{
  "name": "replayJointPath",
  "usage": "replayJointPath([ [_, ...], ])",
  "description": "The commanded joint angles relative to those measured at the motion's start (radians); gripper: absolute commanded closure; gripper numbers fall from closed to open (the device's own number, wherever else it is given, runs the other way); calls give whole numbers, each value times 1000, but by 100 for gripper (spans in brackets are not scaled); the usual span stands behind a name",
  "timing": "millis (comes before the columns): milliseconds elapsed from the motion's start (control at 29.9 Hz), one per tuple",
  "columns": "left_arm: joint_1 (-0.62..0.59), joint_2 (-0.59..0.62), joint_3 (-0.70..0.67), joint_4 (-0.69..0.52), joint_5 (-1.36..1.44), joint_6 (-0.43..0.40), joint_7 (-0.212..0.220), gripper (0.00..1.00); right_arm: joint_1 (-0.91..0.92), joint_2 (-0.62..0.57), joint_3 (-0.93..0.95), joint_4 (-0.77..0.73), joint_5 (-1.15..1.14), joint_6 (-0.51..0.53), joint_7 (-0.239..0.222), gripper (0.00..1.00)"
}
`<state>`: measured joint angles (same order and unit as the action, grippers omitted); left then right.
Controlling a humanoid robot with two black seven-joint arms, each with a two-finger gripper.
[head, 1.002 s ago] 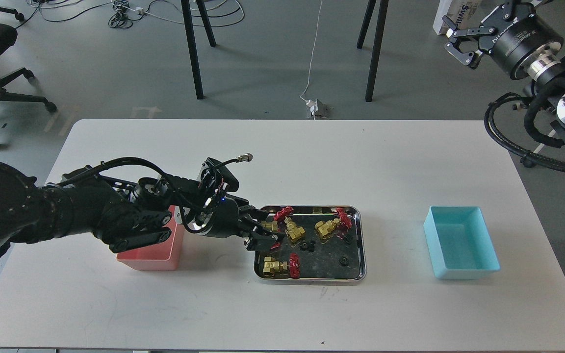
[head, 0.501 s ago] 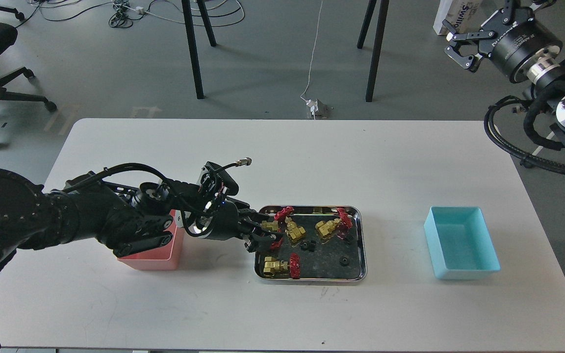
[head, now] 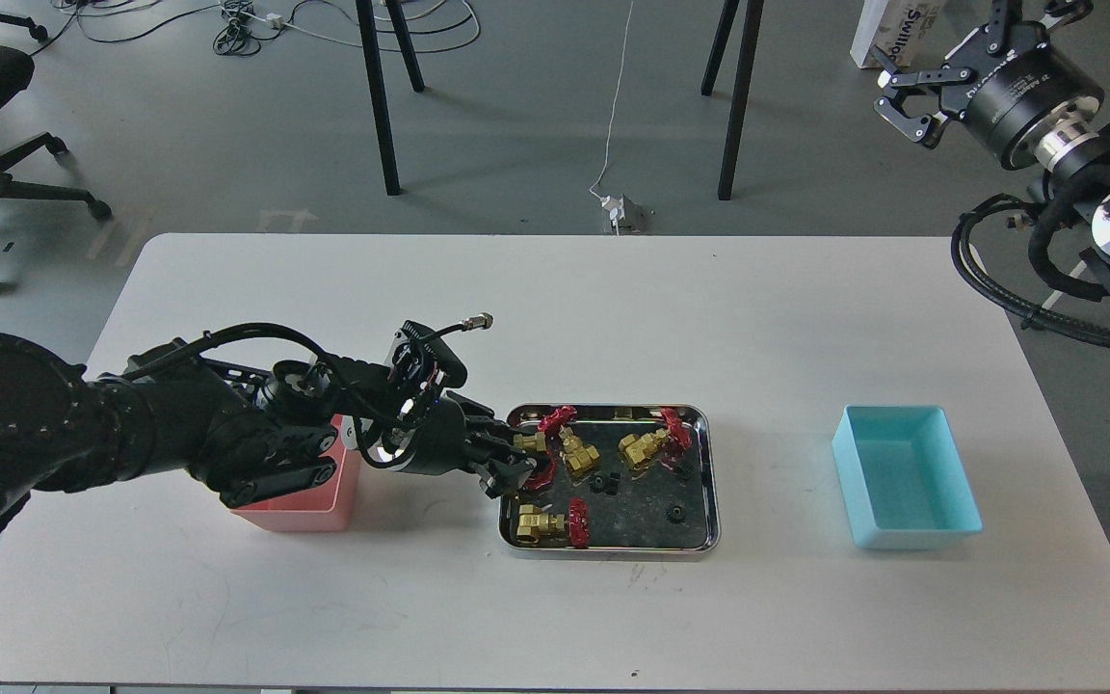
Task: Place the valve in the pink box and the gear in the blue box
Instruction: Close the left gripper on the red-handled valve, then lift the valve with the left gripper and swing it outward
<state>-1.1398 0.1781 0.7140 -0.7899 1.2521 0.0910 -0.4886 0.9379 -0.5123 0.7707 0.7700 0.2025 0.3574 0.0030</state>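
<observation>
Broadly, on the white table [head: 613, 318] the pink box [head: 300, 506] lies just behind my left gripper [head: 515, 461], while the blue box [head: 907, 482] sits well apart to the right. Between them the steel tray [head: 704, 482] holds 4 valves and small black gears. My left jaws appear pinched on the valve [head: 533, 445] at the tray's left edge, its brass body running left-right, red handwheel below. My right gripper [head: 907, 96] hangs high, spread, far off.

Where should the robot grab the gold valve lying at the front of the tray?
Probably the brass body of the front valve, from above. It lies on its side with the red wheel pointing right, and the tray rim blocks low side approaches.
</observation>
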Motion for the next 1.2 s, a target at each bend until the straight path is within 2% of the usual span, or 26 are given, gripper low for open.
replayJointPath([
  [0, 0, 1, -4, -2, 4, 0, 0, 77, -2, 0, -1, 0, 0, 0, 0, 0],
  [301, -17, 14, -10, -28, 4, 13, 0, 81, -2, 0, 1, 0, 0, -2, 0, 0],
  [635, -67, 73, -11, -87, 6, 15, 0, 81, 4, 0, 4, 2, 0, -5, 0, 0],
  [768, -86, 138, -51, -163, 6, 24, 0, 82, 15, -14, 10, 15, 2, -34, 0, 0],
  [902, -89, 230, -162, -250, 6, 23, 0, 82, 39, -41, 7, 14, 2, -34, 0, 0],
  [1002, -119, 293, -209, -290, 6, 21, 0, 82, 53, -97, 2, 8, 2, -34, 0, 0],
  [1169, -172, 409, -264, -367, 4, 16, 0, 82, 58, -97, 4, 3, 0, -34, 0, 0],
])
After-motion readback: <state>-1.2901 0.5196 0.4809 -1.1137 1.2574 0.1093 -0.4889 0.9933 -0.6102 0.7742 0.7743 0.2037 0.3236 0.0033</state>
